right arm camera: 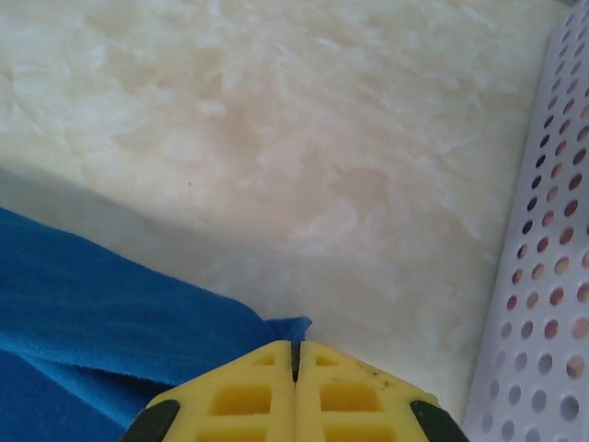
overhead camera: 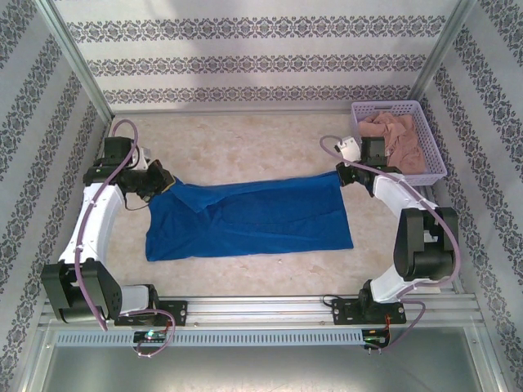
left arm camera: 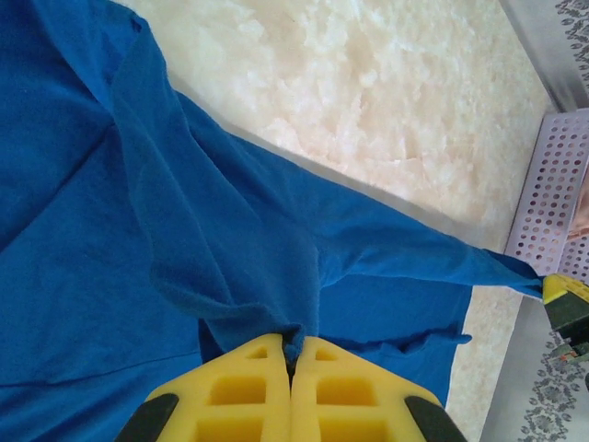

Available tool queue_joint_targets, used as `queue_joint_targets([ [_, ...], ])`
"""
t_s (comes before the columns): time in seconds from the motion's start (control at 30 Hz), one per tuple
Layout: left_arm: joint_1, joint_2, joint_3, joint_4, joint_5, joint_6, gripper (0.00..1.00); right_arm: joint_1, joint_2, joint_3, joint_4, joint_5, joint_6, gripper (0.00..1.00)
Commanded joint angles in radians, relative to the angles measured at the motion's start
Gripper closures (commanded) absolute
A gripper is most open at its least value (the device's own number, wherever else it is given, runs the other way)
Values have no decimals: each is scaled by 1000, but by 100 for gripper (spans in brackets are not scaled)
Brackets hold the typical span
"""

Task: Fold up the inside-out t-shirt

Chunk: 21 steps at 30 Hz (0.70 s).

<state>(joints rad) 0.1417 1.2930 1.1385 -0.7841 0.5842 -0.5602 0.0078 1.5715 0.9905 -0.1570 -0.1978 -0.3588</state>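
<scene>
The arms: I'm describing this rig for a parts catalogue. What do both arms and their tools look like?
The left arm and right arm have white links, black joint housings and looping lilac cables. The left tool and right tool have blocky yellow fingers with rectangular recesses, black at the base.

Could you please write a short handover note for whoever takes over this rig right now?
Left gripper: shut on the t-shirt at its far left end.
Right gripper: shut on its far right corner.
T-shirt: spread as a wide band on the table, far edge stretched between the grippers.
Done: both ends gripped, shirt laid out.
Left: the folds themselves, apparently not yet made.
</scene>
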Motion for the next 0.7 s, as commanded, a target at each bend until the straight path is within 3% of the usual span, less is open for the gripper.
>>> queue_joint_targets([
  [0.0,19,-21,27,-74,8,49,100,38,-35,-18,-65,84,30,93],
  [0.3,44,-53,30,-124,9,80,100,114,-63,-83,-93,189,71,93],
  [0.67,44,-123,-44,-164,2,83,100,129,-53,-95,-103,239,70,93],
])
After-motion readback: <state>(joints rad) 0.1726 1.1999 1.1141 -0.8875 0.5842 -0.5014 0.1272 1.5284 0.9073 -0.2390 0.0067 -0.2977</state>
